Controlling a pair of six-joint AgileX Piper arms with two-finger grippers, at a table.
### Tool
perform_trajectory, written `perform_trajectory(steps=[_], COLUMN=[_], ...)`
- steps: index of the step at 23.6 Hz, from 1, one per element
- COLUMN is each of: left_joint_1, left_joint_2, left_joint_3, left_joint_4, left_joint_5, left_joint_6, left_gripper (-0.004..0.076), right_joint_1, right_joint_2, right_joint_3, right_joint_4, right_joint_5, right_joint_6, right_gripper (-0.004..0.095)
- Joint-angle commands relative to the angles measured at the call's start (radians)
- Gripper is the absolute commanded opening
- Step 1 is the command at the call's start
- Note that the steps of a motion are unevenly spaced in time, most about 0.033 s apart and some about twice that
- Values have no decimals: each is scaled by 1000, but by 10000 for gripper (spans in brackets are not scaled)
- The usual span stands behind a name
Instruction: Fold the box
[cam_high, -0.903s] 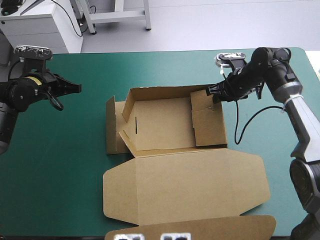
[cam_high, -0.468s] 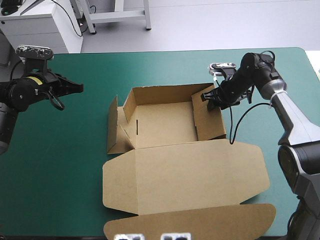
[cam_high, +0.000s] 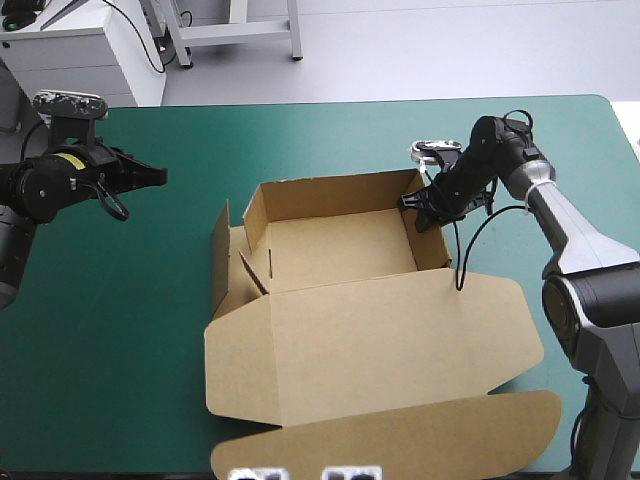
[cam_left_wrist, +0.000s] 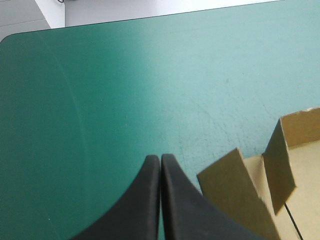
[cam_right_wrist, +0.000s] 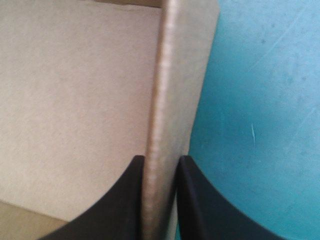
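Two wrist views add detail: the right gripper (cam_right_wrist: 160, 159) pinches the brown box's (cam_high: 335, 250) upright right wall, fingers nearly closed on it. The left gripper (cam_left_wrist: 160, 157), pressed together, holds nothing near the teal-green tabletop's (cam_high: 110, 330) left edge. The box sits mid-tabletop, an open tray, its lid flat toward the near edge, the lid's end flap partly cut off.

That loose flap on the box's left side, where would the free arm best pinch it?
Likely the flap by its top edge, from above, one finger each side: it stands nearly upright and thin. The right gripper pinches the opposite wall that way.
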Motion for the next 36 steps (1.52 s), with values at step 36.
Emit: perform_trajectory(steps=[36], left_joint_1=[284], left_joint_2=[168], left_joint_3=[-30], left_joint_4=[-1434], left_joint_5=[451], left_joint_6=[522], left_gripper=[-9], right_joint_1=[-145], right_joint_2=[-360], right_joint_3=[-90], right_joint_4=[367], right_joint_5=[-210], right_joint_6=[-91], right_gripper=[-8])
